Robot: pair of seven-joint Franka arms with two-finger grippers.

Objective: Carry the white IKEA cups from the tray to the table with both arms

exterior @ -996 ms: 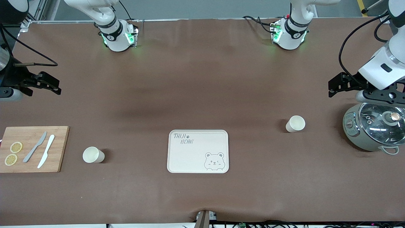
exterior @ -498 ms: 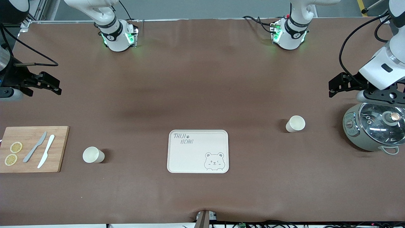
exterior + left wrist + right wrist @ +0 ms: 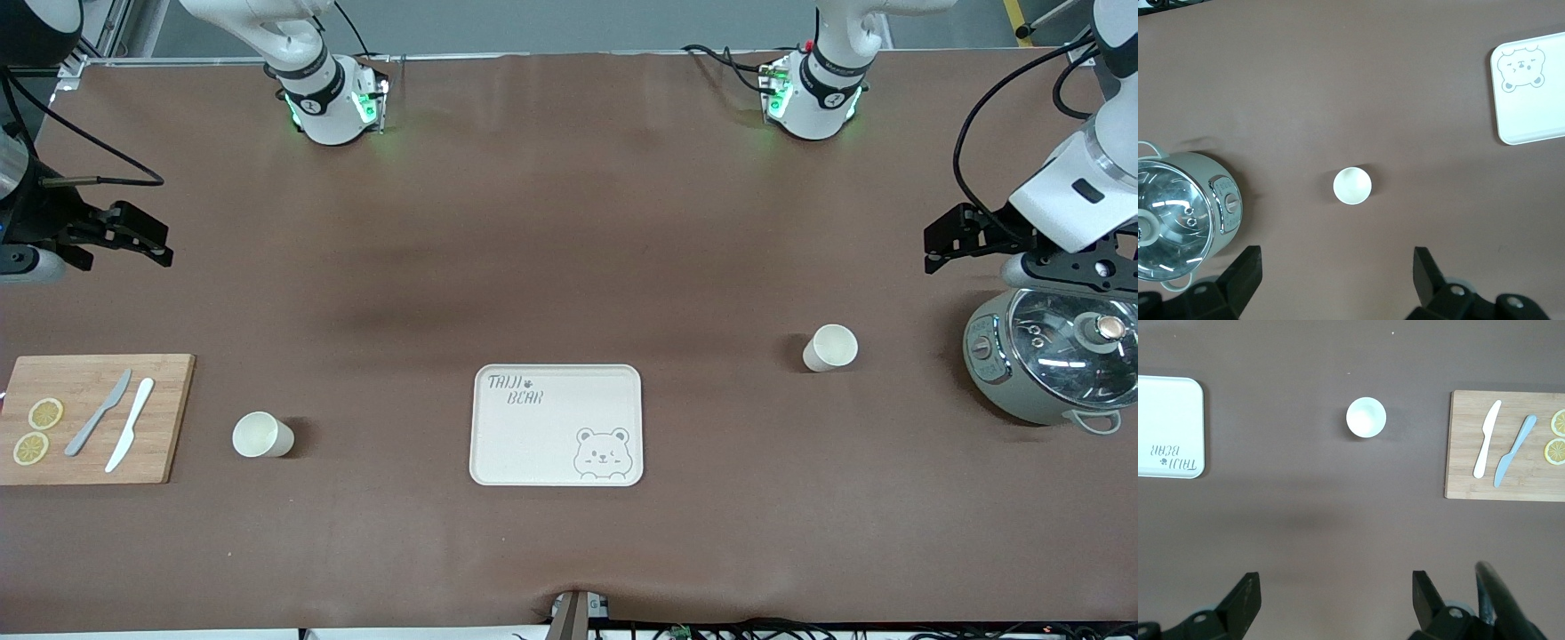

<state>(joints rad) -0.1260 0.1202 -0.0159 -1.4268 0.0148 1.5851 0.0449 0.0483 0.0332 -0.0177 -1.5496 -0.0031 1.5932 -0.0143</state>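
Observation:
Two white IKEA cups stand upright on the brown table. One cup (image 3: 262,435) is between the cutting board and the beige tray (image 3: 551,436), and shows in the right wrist view (image 3: 1366,417). The other cup (image 3: 830,347) is between the tray and the pot, and shows in the left wrist view (image 3: 1352,185). My right gripper (image 3: 165,246) hangs open and empty over bare table at the right arm's end (image 3: 1335,590). My left gripper (image 3: 929,251) hangs open and empty over bare table beside the pot (image 3: 1336,270). Both are well apart from the cups.
A wooden cutting board (image 3: 93,418) with two knives and two lemon slices lies at the right arm's end. A grey-green pot with a glass lid (image 3: 1049,356) stands at the left arm's end, partly under the left arm. The tray holds nothing.

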